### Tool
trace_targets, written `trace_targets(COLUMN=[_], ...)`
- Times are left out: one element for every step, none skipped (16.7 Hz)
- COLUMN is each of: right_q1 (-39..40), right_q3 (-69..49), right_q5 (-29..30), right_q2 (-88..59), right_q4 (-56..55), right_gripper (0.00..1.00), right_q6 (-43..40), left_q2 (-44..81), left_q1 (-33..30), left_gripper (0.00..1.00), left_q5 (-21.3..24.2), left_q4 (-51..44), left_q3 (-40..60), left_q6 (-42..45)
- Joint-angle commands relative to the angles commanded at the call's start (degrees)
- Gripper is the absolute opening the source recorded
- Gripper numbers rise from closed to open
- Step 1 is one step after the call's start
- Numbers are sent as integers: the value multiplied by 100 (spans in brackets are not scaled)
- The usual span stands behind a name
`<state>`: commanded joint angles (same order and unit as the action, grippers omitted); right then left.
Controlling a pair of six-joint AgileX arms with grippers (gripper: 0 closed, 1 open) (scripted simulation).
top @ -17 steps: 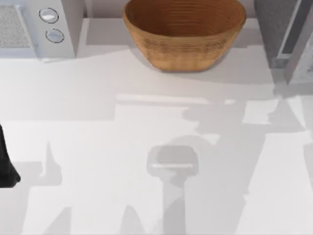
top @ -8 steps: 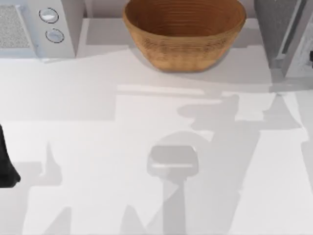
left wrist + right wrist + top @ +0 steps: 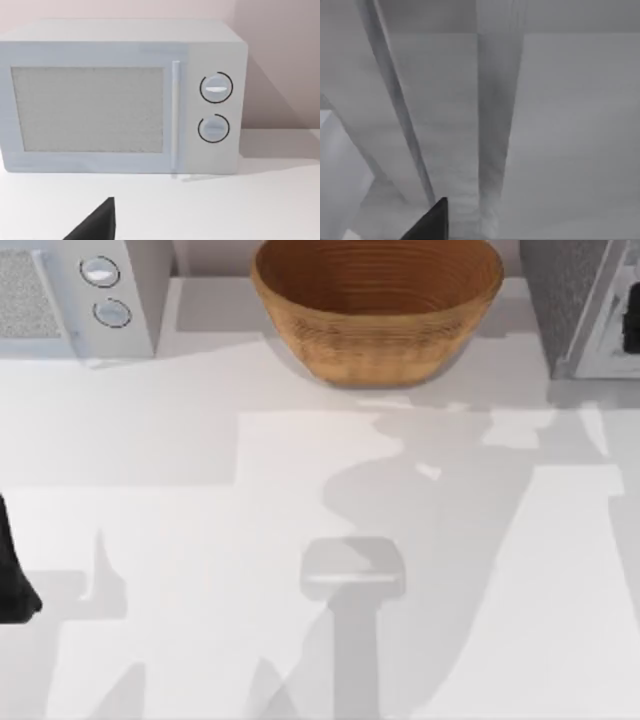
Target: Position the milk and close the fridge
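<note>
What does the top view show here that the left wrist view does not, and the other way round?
Top view alone: the wicker basket at the back middle of the table, the speckled grey fridge at the back right with a small dark part of the right arm at the picture's right edge, and the left arm parked at the left edge. Left wrist view alone: the microwave's whole front, with its mesh window and upright handle, plus a dark tip of the left claw. Both: the microwave, its two round knobs, and the white table.

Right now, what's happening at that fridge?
Right gripper at the grey speckled fridge, against its lighter door panel. Left arm parked at left edge. Nothing blocking.
</note>
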<state>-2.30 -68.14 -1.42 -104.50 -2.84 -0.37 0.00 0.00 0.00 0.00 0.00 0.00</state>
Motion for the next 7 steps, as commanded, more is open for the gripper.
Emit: trace_targets(right_q1=[0, -2, -4, -2, 3, 8, 8], right_q3=[-176, -384, -594, -765, -881, -935, -940], right_q5=[4, 9, 14, 14, 11, 7, 6], right_q2=[-129, -275, -433, -578, -688, -740, -745], right_q4=[28, 59, 95, 133, 168, 189, 191], right_gripper=[100, 100, 100, 100, 100, 100, 100], right_q6=[2, 3, 7, 12, 18, 22, 22], left_q2=[0, 0, 0, 0, 0, 0, 0], left_q1=[0, 0, 0, 0, 0, 0, 0], left_gripper=[100, 100, 100, 100, 100, 100, 100], left_q5=[0, 0, 0, 0, 0, 0, 0], left_q4=[0, 0, 0, 0, 0, 0, 0], left_q3=[0, 0, 0, 0, 0, 0, 0], left_q6=[0, 0, 0, 0, 0, 0, 0])
